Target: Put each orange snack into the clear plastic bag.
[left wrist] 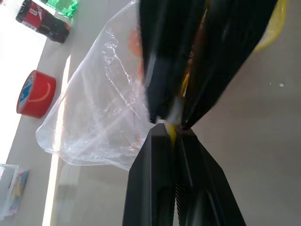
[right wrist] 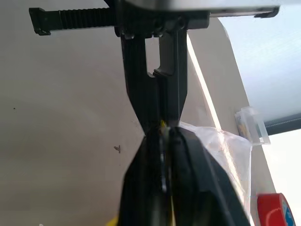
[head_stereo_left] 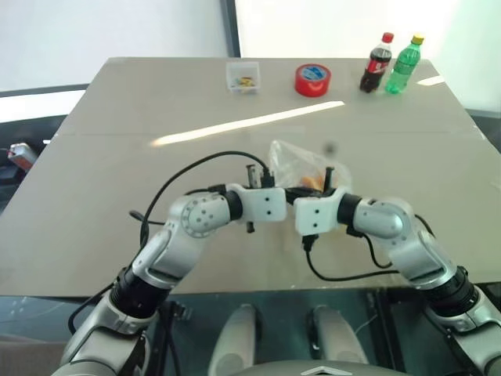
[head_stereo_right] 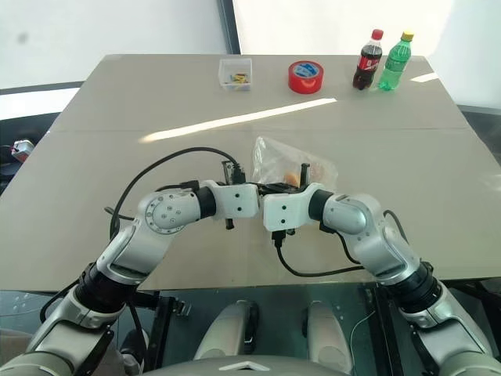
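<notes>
Crinkly, transparent film makes up the clear plastic bag (head_stereo_right: pixel 286 166), held just above the grey table (head_stereo_right: pixel 156 117) between both grippers, well nearer than the red tape roll (head_stereo_right: pixel 305 77). An orange snack (head_stereo_right: pixel 292 178) shows through the film inside. The left gripper (left wrist: pixel 172 134) is pinched tight and the right gripper (right wrist: pixel 162 134) is still closing on the bag's yellow edge strip. Light, limp and slippery, the bag is probably best gripped along that stiffer strip.

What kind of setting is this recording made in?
Probably a lab or test room, not a home: a large plain table set with a few staged props, a red tape roll, two drink bottles and a small clear tub, beside bare white walls.
</notes>
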Controlling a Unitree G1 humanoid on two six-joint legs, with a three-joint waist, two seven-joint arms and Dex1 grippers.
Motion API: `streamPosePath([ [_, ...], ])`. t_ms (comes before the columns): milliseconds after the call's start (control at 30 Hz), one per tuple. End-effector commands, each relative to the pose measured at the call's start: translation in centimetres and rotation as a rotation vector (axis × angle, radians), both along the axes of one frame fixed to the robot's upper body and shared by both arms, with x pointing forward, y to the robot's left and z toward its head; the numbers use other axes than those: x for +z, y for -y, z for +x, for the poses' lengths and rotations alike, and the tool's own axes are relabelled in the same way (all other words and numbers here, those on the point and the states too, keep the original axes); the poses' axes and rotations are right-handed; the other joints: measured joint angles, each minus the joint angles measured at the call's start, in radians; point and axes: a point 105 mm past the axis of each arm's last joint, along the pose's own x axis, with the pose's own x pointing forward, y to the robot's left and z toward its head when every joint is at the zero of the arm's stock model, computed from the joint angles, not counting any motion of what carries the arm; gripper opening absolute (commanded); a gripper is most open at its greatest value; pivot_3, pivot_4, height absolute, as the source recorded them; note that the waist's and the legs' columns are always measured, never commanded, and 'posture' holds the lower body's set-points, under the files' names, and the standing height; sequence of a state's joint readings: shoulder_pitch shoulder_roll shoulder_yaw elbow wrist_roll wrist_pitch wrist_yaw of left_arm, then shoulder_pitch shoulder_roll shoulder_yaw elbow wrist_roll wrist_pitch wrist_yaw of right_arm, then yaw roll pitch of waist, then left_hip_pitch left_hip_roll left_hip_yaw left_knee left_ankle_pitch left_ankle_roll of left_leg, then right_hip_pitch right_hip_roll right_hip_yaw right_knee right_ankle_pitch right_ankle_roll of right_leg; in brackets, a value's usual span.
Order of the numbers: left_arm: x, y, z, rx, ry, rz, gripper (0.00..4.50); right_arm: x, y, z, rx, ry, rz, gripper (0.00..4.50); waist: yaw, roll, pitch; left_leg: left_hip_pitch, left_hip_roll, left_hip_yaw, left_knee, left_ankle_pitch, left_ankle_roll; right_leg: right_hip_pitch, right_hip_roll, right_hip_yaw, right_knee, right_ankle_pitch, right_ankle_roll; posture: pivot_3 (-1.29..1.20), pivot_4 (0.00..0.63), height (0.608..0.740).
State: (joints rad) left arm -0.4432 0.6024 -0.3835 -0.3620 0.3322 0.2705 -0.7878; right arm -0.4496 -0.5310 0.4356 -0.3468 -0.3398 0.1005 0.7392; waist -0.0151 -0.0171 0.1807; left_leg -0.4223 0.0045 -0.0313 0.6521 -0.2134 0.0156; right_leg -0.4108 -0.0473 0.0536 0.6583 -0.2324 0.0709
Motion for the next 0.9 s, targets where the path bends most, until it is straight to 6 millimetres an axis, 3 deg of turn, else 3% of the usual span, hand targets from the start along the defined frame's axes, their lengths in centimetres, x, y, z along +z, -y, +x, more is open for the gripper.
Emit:
streamPosePath([
  [33, 0.9, 0.2, -0.2, -0.019, 0.045, -0.009, 0.00, 1.0, 0.0, -0.2, 0.008, 0.040, 0.016, 0.03, 0.000, 0.000, 0.000, 0.000, 0.000, 0.000, 0.000, 0.000, 0.000, 0.000, 0.000, 0.000, 0.000, 0.000, 0.000, 0.00, 0.150, 0.740],
  [300, 0.8, 0.0, -0.2, -0.009, 0.042, -0.011, 0.00, 0.9, 0.2, -0.2, -0.007, 0.036, 0.018, 0.03, 0.000, 0.000, 0.000, 0.000, 0.000, 0.000, 0.000, 0.000, 0.000, 0.000, 0.000, 0.000, 0.000, 0.000, 0.000, 0.00, 0.150, 0.740],
  [667, 0.9, -2.2, 1.4, 0.144, 0.056, -0.030, 0.00, 0.5, 3.5, 1.1, -0.182, 0.023, -0.002, 0.03, 0.000, 0.000, 0.000, 0.000, 0.000, 0.000, 0.000, 0.000, 0.000, 0.000, 0.000, 0.000, 0.000, 0.000, 0.000, 0.00, 0.150, 0.740],
  [900, 0.5, -2.9, 1.8, 0.203, 0.044, -0.023, 0.00, -0.3, 4.0, 0.6, -0.224, -0.022, 0.001, 0.03, 0.000, 0.000, 0.000, 0.000, 0.000, 0.000, 0.000, 0.000, 0.000, 0.000, 0.000, 0.000, 0.000, 0.000, 0.000, 0.00, 0.150, 0.740],
])
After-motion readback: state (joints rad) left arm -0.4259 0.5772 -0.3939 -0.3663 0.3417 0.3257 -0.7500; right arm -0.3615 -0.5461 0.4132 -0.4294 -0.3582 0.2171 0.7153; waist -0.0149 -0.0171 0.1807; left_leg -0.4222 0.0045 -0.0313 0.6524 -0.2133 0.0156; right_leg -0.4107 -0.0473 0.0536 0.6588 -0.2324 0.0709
